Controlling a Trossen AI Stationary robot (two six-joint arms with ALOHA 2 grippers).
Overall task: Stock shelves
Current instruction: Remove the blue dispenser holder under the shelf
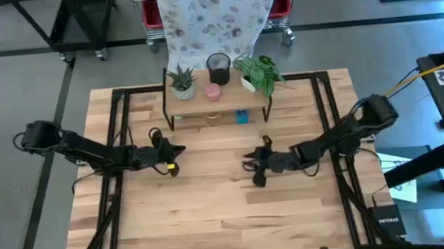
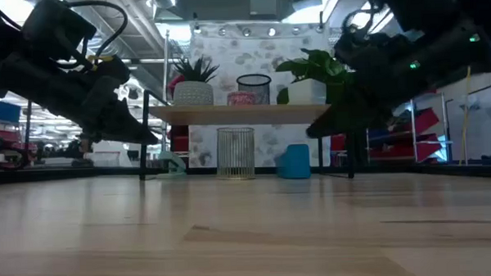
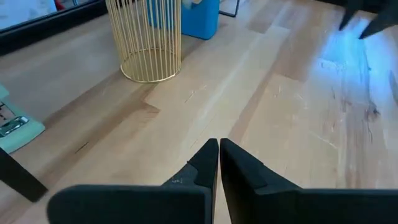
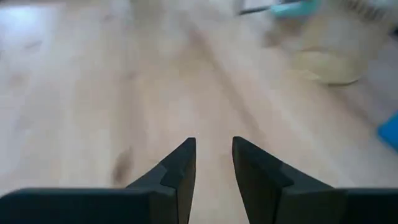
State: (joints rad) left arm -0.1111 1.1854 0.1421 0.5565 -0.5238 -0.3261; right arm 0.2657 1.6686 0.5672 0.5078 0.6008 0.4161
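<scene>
Light wood planks make up the surface [image 1: 213, 199], seen from above with black rails along its sides. At its far edge stands the rack [image 1: 228, 101], carrying a spiky plant [image 1: 183, 82], a dark mesh cup [image 1: 218, 63], a pink pot [image 1: 213, 92] and a leafy plant [image 1: 258, 72] on top; a gold wire basket [image 1: 214, 119] and a blue box [image 1: 242, 117] sit beneath it. The left pincer [image 1: 177, 151] hangs over the surface, short of the rack's left end. The right pincer [image 1: 252, 167] is nearer the middle, farther from the rack, which lies beyond it.

Level with the surface, the rack [image 2: 243, 113] stands beyond both arms, the basket [image 2: 235, 152] and box [image 2: 295, 161] under its plank. Both arms hang above the wood without touching it.

From the left wrist, the left pincer [image 3: 219, 163] has its fingers pressed together, holding nothing; the basket [image 3: 147, 38] and box [image 3: 198, 16] lie ahead of it, well apart from its tips.

From the right wrist, the right pincer [image 4: 213, 163] shows a narrow gap between its fingers, empty, over bare wood. The basket [image 4: 339, 46] is a blur ahead and off to one side.
</scene>
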